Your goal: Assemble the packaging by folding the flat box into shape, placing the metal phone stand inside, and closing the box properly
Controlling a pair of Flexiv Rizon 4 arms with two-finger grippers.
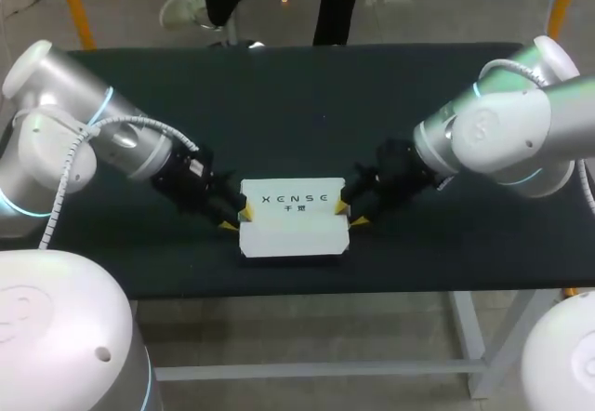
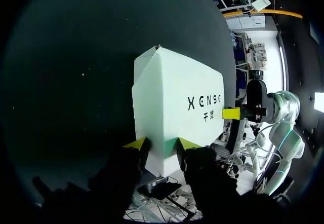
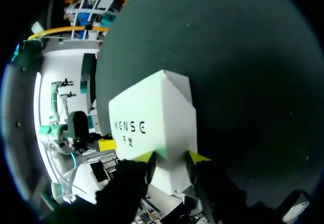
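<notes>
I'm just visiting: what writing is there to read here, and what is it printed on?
"XENSE": dark, spaced capitals on the top face of the white box.
Under that word, on the same face, are two small characters, too small to read for sure.
I see no other writing.

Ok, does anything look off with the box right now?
Nothing stands out: the box looks intact, no tears or crushed corners, with the left gripper and right gripper at its ends. The stand isn't in view.
</notes>
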